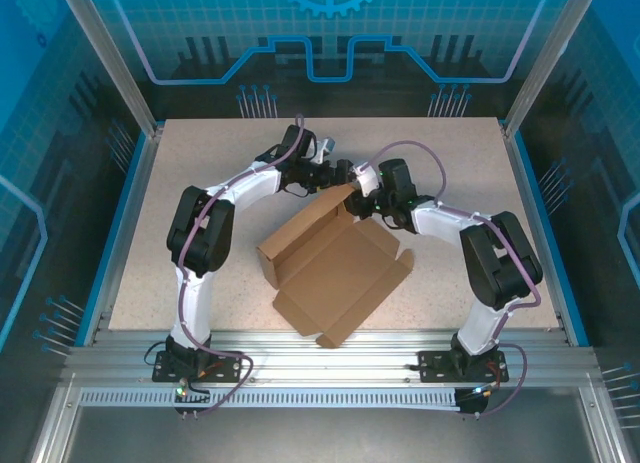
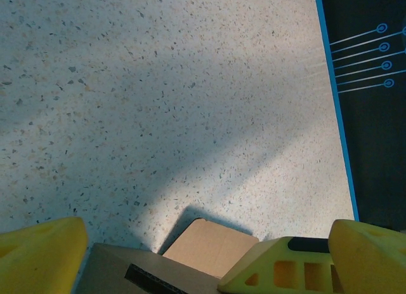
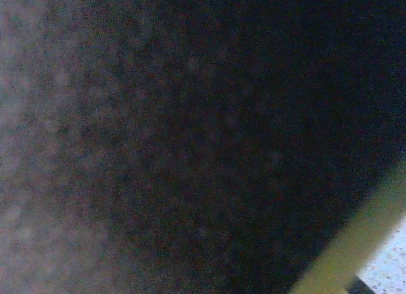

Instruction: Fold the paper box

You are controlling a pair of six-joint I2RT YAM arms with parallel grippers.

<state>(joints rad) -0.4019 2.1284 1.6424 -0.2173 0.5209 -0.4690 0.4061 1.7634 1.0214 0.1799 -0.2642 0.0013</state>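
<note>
The brown paper box (image 1: pixel 335 263) lies partly folded in the middle of the table, its left wall raised and a flap standing at its far corner (image 1: pixel 343 195). My left gripper (image 1: pixel 336 173) and right gripper (image 1: pixel 364 182) meet at that corner. In the left wrist view my left gripper (image 2: pixel 208 235) has its yellow fingers (image 2: pixel 39 254) wide apart, open, with the cardboard (image 2: pixel 212 244) low between them. A second yellow finger (image 2: pixel 279 267) pokes in from the right. The right wrist view is dark and blurred, with one yellow finger (image 3: pixel 358 246) at the lower right edge.
The speckled table (image 1: pixel 200 163) has a blue rim (image 1: pixel 128 213) and dark enclosure walls around it. Both arms arch over the far half, elbows at the left (image 1: pixel 200 228) and right (image 1: pixel 500 258). Free tabletop lies beyond the grippers.
</note>
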